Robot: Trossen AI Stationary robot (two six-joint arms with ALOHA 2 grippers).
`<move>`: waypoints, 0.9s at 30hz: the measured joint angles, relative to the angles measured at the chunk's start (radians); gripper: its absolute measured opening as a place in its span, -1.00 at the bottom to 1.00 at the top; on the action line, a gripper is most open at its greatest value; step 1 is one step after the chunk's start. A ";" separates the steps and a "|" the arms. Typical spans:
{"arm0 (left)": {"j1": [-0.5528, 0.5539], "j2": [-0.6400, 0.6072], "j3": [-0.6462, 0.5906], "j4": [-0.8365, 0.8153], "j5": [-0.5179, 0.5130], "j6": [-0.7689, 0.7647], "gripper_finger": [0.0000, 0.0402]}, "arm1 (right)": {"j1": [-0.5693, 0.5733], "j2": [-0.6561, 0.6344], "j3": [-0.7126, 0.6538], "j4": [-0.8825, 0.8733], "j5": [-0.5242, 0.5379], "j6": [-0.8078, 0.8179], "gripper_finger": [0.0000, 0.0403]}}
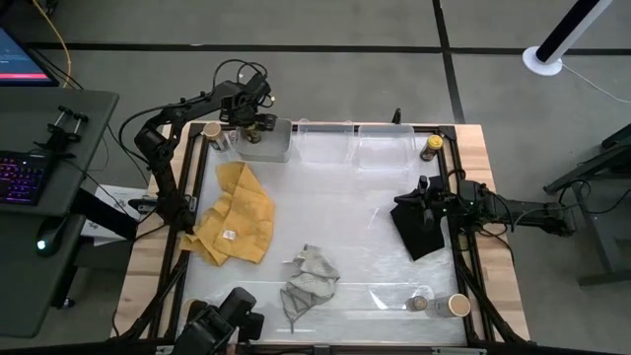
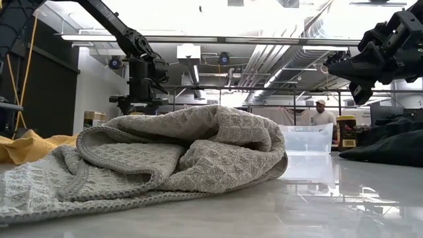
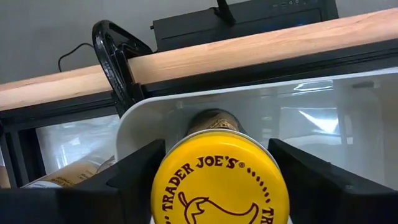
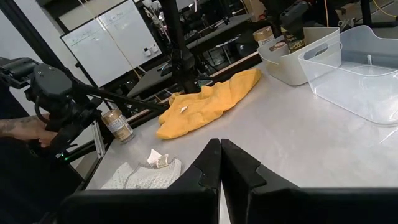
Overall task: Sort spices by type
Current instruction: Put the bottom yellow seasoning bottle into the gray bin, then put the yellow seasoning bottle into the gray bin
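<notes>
My left gripper (image 1: 259, 126) hangs over the grey bin (image 1: 279, 148) at the table's far left, opening around a dark jar with a yellow top (image 3: 221, 183). A tan jar with a pale top (image 1: 212, 132) stands just left of that bin. A second dark, yellow-topped jar (image 1: 431, 148) stands at the far right. A tiny clear jar (image 1: 419, 303) and a tan jar (image 1: 458, 306) stand at the near right. My right gripper (image 4: 221, 168) is shut and empty, raised above the black cloth (image 1: 422, 232). My left gripper has the dark jar between its two fingers (image 3: 134, 180), which come from above, pointing down. The yellow lid (image 3: 221, 162) faces the wrist camera and hides where the fingers meet the jar's body. The jar is upright inside the grey bin's rim; whether it rests on the floor, I cannot tell.
Two clear bins (image 1: 355, 146) sit along the far edge, right of the grey one. A yellow cloth (image 1: 237, 212) lies at the left and a grey cloth (image 1: 308, 281) at the near middle. A person (image 2: 322, 114) stands in the room beyond.
</notes>
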 joint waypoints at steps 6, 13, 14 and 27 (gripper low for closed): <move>0.002 -0.010 0.000 0.000 0.002 0.019 0.62 | 0.000 0.000 0.000 0.000 0.000 0.000 -1.00; 0.021 -0.081 0.035 0.017 0.002 0.050 0.75 | 0.000 0.000 0.000 0.000 0.000 0.000 -1.00; 0.024 -0.094 0.049 0.015 0.006 0.060 0.75 | 0.000 0.000 0.000 0.000 0.000 0.000 -1.00; -0.160 -0.398 0.122 0.007 0.062 0.185 0.75 | 0.000 0.000 0.000 0.000 0.000 0.000 -1.00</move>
